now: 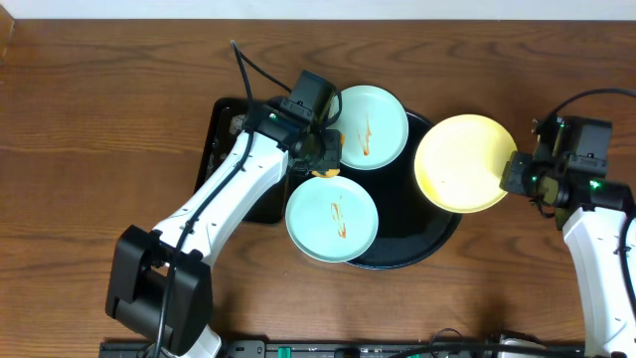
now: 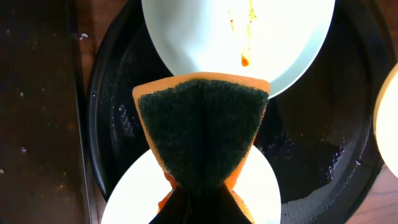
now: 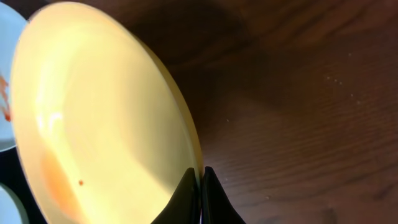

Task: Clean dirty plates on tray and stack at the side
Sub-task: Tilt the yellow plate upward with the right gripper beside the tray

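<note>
Two pale mint-blue plates with orange-brown sauce smears lie on the big round black tray (image 1: 422, 234): one at the back (image 1: 370, 125), one at the front (image 1: 331, 219). My left gripper (image 1: 326, 149) is shut on an orange sponge with a dark green scrub face (image 2: 202, 127) and holds it between the two plates, above the tray (image 2: 323, 155). My right gripper (image 1: 513, 175) is shut on the rim of the pale yellow plate (image 1: 462, 162), holding it at the tray's right edge. In the right wrist view the yellow plate (image 3: 99, 118) is tilted and shows a faint orange smear.
A smaller rectangular black tray (image 1: 221, 139) lies left of the round tray, under my left arm. Bare wooden table (image 1: 99, 149) lies to the left and to the right below the yellow plate (image 3: 298, 106).
</note>
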You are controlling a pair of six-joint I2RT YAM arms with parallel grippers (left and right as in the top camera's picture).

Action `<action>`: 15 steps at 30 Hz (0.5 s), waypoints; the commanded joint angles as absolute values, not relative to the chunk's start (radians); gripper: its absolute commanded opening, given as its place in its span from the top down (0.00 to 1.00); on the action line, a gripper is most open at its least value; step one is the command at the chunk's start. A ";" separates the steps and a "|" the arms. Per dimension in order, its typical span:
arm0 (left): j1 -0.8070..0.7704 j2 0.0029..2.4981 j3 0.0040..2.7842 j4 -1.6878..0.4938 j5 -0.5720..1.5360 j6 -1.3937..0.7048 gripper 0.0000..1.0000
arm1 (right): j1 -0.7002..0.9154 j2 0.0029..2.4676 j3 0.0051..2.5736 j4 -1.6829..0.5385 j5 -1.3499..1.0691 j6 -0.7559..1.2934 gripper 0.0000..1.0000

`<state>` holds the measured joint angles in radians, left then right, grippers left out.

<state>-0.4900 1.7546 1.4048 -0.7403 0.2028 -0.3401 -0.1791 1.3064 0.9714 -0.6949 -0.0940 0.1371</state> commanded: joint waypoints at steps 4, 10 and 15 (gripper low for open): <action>-0.488 1.755 1.412 -0.744 0.194 -0.334 0.93 | -0.170 1.325 0.994 -0.680 -0.167 0.253 0.99; -0.488 1.755 1.412 -0.744 0.194 -0.334 0.93 | -0.170 1.379 0.994 -0.676 -0.276 0.301 0.99; -0.488 1.755 1.412 -0.744 0.194 -0.334 0.92 | -0.170 1.444 0.991 -0.640 -0.405 0.270 0.99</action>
